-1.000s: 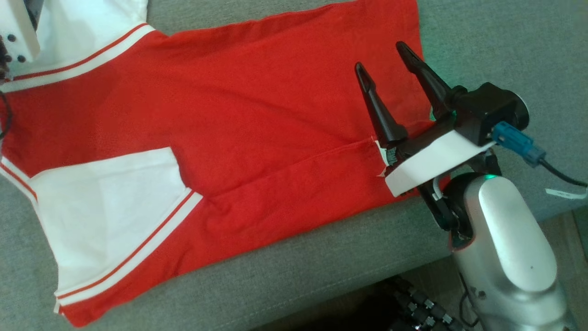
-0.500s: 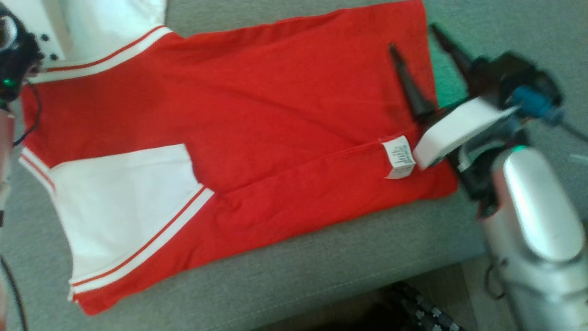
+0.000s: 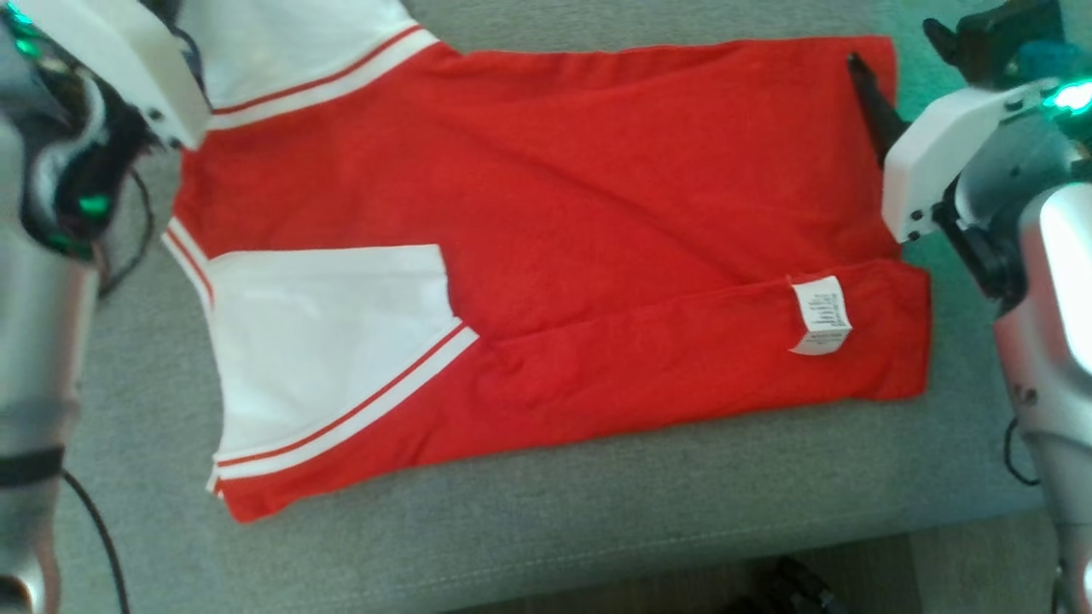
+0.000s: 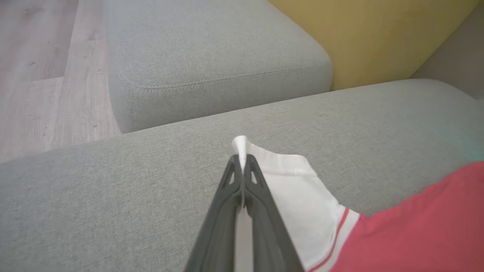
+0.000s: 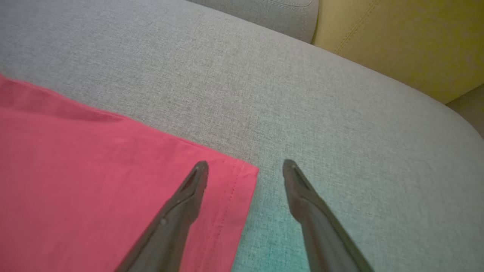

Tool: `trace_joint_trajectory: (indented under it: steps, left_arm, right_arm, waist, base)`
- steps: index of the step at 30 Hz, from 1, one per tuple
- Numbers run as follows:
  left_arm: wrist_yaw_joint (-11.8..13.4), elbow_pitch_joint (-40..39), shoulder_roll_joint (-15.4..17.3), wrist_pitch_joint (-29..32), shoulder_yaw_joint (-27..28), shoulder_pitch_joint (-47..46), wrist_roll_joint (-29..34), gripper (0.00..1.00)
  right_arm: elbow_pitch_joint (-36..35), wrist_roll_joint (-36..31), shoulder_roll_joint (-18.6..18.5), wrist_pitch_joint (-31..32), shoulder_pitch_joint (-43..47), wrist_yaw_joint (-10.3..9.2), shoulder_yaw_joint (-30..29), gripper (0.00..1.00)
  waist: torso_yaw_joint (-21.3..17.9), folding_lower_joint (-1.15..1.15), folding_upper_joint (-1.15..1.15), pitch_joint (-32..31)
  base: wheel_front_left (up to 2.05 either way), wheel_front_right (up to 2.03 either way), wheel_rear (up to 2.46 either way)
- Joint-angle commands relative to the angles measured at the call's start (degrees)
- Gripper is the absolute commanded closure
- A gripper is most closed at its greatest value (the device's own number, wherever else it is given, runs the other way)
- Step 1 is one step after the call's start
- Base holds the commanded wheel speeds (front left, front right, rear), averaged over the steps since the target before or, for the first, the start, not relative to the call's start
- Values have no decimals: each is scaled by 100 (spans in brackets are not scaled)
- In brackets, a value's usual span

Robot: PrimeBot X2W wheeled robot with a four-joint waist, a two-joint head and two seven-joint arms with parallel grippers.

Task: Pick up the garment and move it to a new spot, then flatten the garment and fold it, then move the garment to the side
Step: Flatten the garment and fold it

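The red-and-white garment (image 3: 597, 196) lies flat on a grey sofa cushion (image 3: 554, 529); the left pincer (image 4: 242, 163) pinches its white sleeve tip (image 4: 272, 160), the right pincer (image 5: 245, 166) straddles the red hem corner (image 5: 236, 181), spread; either thin bite could slip, skewing the fold.

Grey sofa seat (image 3: 546, 529), yellow backrest (image 4: 378, 34), pale plank floor (image 4: 41, 68).
The sofa seat is a grey woven fabric, and a line of stitching runs along its front edge near the bottom of the head view. In the left wrist view a second grey cushion (image 4: 211, 49) lies just beyond it, with a rounded corner and a stitched seam. The backrest rises behind both, and the plank floor runs alongside them.
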Motion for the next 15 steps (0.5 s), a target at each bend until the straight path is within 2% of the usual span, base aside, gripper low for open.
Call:
trace_joint_trajectory:
  steps: [1,12,13,14,15]
  left_arm:
    - [-11,-246,210,-39,239,-50,-23,100]
    - [170,-1149,94,-108,197,556,-163,100]
    - [180,-1179,91,-107,195,566,-168,100]
    - [188,-1202,90,-105,193,574,-172,100]
    - [196,-1221,92,-104,193,580,-176,100]
  right_arm:
    - [-141,48,-97,47,-66,37,41,0]
    - [161,688,-500,969,-261,37,212,0]
    - [176,753,-516,1032,-278,37,220,3]
    - [190,800,-537,1089,-298,37,235,18]
    - [203,845,-552,1141,-318,37,250,45]
  waist:
    - [62,0,0,-40]
    - [293,0,0,28]
    - [298,0,0,38]
    - [301,0,0,48]
    - [302,0,0,58]
  base:
    - [0,0,0]
    - [0,0,0]
    - [0,0,0]
    - [0,0,0]
    - [0,0,0]
